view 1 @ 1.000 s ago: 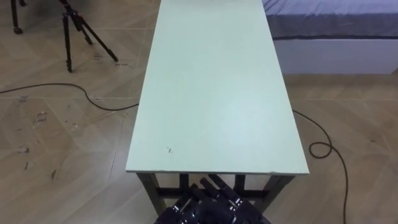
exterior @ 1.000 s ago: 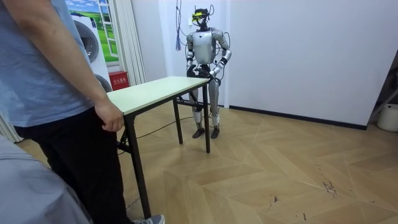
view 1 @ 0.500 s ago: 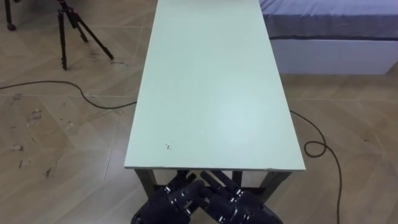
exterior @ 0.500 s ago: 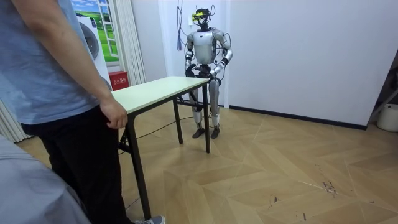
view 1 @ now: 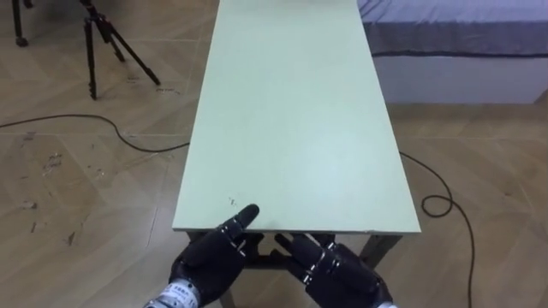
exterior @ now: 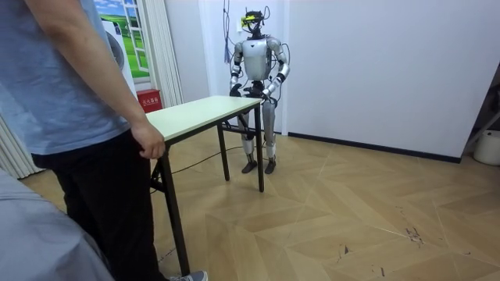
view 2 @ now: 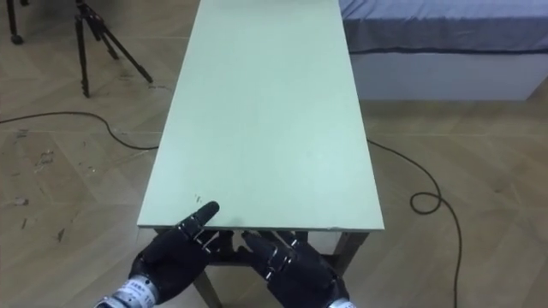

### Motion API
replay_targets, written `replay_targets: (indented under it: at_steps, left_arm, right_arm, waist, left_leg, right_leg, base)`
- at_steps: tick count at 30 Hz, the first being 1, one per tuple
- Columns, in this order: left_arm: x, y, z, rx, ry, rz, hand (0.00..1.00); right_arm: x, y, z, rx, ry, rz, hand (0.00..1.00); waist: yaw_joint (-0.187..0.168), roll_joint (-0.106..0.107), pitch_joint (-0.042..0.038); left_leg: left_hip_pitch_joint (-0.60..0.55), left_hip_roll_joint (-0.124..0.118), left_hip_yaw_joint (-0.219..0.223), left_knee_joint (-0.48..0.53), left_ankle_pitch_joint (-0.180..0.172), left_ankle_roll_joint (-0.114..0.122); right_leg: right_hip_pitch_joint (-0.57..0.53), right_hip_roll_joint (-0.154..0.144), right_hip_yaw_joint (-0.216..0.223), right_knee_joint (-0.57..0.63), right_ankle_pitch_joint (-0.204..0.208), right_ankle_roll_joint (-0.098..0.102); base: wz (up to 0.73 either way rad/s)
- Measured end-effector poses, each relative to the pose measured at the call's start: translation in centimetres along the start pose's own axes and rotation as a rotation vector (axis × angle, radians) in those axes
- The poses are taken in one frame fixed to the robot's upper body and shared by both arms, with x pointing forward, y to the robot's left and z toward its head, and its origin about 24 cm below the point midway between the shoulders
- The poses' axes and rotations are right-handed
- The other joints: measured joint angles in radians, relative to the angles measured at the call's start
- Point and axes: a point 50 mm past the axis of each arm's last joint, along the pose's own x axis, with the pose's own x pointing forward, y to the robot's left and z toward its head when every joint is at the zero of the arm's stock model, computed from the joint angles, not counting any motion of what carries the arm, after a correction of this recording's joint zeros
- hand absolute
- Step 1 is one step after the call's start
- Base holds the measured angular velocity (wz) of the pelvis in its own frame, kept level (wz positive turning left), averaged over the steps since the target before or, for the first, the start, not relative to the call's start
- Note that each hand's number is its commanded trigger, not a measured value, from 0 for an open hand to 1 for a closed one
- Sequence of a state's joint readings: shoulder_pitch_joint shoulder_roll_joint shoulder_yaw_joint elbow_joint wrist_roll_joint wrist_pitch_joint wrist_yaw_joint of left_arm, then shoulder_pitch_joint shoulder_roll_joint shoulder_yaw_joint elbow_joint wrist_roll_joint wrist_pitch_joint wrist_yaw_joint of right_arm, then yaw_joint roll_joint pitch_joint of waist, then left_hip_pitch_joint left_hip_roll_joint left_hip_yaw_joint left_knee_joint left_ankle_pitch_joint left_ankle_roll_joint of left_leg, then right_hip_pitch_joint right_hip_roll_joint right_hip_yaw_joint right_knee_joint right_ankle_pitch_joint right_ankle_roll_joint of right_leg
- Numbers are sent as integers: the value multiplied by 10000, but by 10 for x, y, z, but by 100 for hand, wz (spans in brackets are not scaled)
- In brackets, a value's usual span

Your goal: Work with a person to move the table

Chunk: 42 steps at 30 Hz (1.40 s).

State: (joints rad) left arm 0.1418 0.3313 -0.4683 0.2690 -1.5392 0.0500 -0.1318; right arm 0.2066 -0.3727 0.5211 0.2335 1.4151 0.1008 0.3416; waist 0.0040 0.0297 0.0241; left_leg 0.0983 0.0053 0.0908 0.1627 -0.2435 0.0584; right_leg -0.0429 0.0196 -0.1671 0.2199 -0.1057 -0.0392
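Observation:
A long pale green table (view 1: pixel 291 111) with dark legs stretches away from me. I stand at its short end by the white wall, and both black hands are at that near edge. My left hand (view 1: pixel 212 258) is open, its thumb lying straight over the edge onto the top. The right hand (view 1: pixel 341 272) is open just below the edge, with straight fingers (view 1: pixel 298 245) pointing at the underside. At the other end of the table (exterior: pixel 205 112), a person in a blue shirt stands with one hand (exterior: pixel 148 145) on the corner.
A black tripod (view 1: pixel 107 43) stands on the wood floor left of the table. Dark cables (view 1: pixel 94 124) trail on both sides. A bed (view 1: pixel 462 38) lies at the far right. A red box (exterior: pixel 148 100) sits by the wall behind the table.
The left hand has come up from under the near edge. The left hand's thumb now lies over the table top. The person's hand stays at the far corner.

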Motion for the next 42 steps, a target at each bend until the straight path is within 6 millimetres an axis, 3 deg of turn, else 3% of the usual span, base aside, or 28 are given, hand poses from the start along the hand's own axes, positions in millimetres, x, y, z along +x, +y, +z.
replay_targets:
  at_steps: [7, 16, 35, 36, 37, 38, 42]
  left_arm:
    - [6, -5, 1, -539, -99, 221, 0]
    - [10, -7, 4, -989, -357, 734, 0]
    - [13, -8, 2, -1259, -466, 1103, 0]
    - [13, -9, 2, -1274, -464, 1093, 19]
    - [13, -9, 2, -1283, -467, 1088, 72]
    - [13, -9, 2, -1300, -476, 1081, 97]
    - [15, -11, 2, -1537, -612, 1001, 100]
  right_arm:
    - [4, -4, 10, 530, -656, -674, 0]
    - [10, -5, 26, 2450, -2098, -1608, 0]
    - [11, -2, 37, 3138, -2934, -2167, 0]
    - [11, -2, 38, 3140, -2942, -2168, 0]
    - [11, -2, 38, 3141, -2945, -2168, 54]
    - [11, -2, 38, 3138, -2951, -2167, 100]
    - [11, -1, 38, 3128, -2984, -2133, 100]
  waist:
    - [51, -39, -5]
    - [40, -27, -1]
    - [44, 243, -39]
    - [46, 243, -39]
    - [47, 244, -40]
    - [45, 244, -40]
    - [31, 238, -42]
  left_leg:
    - [94, 2, 38, 57, 5, 0]
    - [173, -5, 133, 57, 9, -6]
    - [188, 0, 247, 52, 13, -13]
    - [186, -1, 247, 56, 13, -13]
    - [183, -1, 247, 57, 13, -13]
    - [179, -1, 247, 59, 13, -13]
    - [138, -3, 246, 62, 14, -14]
  right_leg:
    - [11, 3, 105, -2, 0, 0]
    - [43, 13, 127, 3, 27, -41]
    - [-2, 41, 267, 28, 50, -68]
    - [-2, 40, 271, 32, 50, -67]
    - [-3, 40, 274, 32, 50, -67]
    - [-5, 37, 270, 30, 50, -67]
    - [-50, 30, 270, 33, 50, -67]
  base:
    - [-2]
    - [-4]
    - [0]
    - [0]
    - [0]
    - [0]
    - [0]
